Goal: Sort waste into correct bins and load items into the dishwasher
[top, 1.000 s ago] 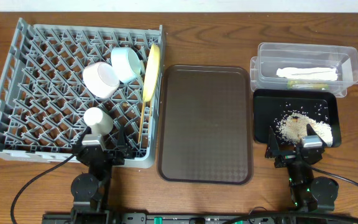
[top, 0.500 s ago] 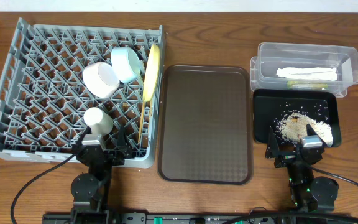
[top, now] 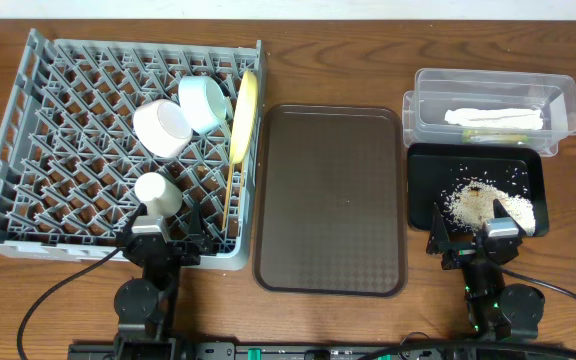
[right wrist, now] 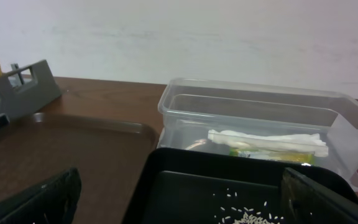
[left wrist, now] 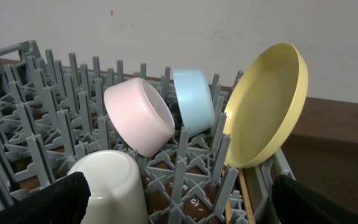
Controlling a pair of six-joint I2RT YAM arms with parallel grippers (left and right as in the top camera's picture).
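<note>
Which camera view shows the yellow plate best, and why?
The left wrist view: the yellow plate shows its dished face, standing on edge in the dish rack. Overhead shows only its rim; the right wrist, a yellow sliver.

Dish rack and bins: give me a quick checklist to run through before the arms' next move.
1. Yellow plate, white bowl, light blue bowl and small white cup in the dish rack: ok.
2. Chopsticks in the rack beside the plate: ok, though only partly visible.
3. Napkin inside the clear tub: ok.
4. Rice scraps inside the black tray: ok.
5. Nothing left on the brown serving tray: ok.
6. Left hand and right hand open, holding nothing: ok.
</note>
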